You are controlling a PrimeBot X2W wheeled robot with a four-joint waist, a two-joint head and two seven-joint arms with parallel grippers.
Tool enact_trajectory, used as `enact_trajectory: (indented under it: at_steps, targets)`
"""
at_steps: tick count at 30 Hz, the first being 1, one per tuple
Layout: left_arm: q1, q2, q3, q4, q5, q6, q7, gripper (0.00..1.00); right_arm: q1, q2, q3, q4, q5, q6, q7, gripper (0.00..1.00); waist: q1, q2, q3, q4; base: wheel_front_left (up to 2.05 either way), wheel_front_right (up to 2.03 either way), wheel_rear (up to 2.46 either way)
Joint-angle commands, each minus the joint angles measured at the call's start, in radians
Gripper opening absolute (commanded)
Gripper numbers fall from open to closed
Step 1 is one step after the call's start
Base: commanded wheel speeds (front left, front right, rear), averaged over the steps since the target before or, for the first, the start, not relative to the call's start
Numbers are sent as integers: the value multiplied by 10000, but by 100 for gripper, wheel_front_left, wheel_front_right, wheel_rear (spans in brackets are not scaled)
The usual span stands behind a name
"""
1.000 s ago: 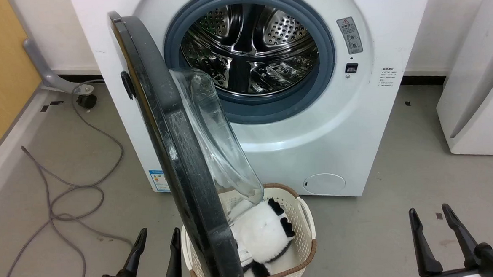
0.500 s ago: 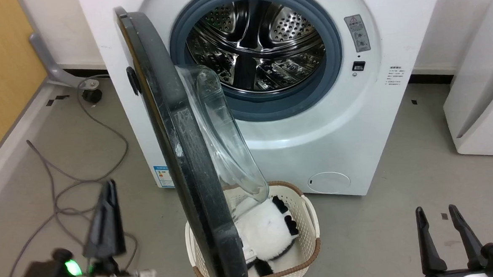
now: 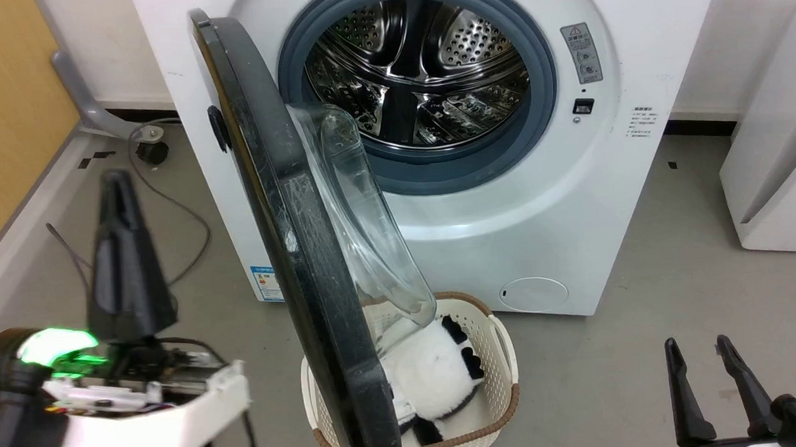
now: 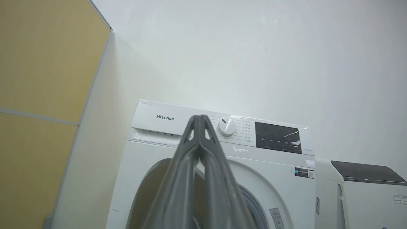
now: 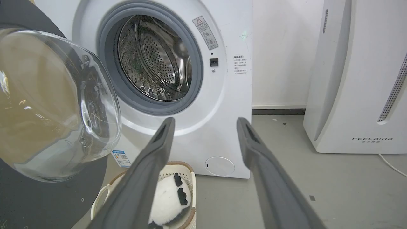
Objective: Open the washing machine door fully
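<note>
Hovering low at near right, right gripper (image 3: 695,342): 2 long dark fingers spread apart, empty. Left gripper (image 3: 115,180) raised at left, fingers pressed together on nothing, well apart from door's outer face. Cream woven plastic basket (image 3: 496,344) with black-and-white plush toy (image 3: 430,378) sits beneath door. Large round glossy black-rimmed washing machine door (image 3: 290,243) stands roughly half open, hinged on left of white front-loading washing machine (image 3: 506,204). Judged rigid, hinge-guided, fairly heavy; gloss slippery, clear glass bowl (image 3: 365,252) fragile. Take free rim edge, not glass.

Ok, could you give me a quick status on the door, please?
Left gripper shut, hovering left of door. Right gripper open, idle. Door partly open, unheld. Basket sits beneath it.
</note>
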Motion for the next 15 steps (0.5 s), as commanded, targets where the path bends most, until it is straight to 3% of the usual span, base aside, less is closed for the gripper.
enact_trajectory:
  at_steps: [1,8,15]
  targets:
    - [-111,12,-181,-156,60,53,-44,0,-89,44,-5,8,68,6,-43,100,0,-1,-1,-8,0,0,0]
    - [334,36,-1594,126,217,-241,15,0,-71,45,-58,46,141,6,-43,100,0,-1,-33,6,0,0,0]
    - [700,154,-3124,427,262,-479,1217,0,-67,45,-96,103,243,6,-43,100,0,-1,-20,137,0,0,0]
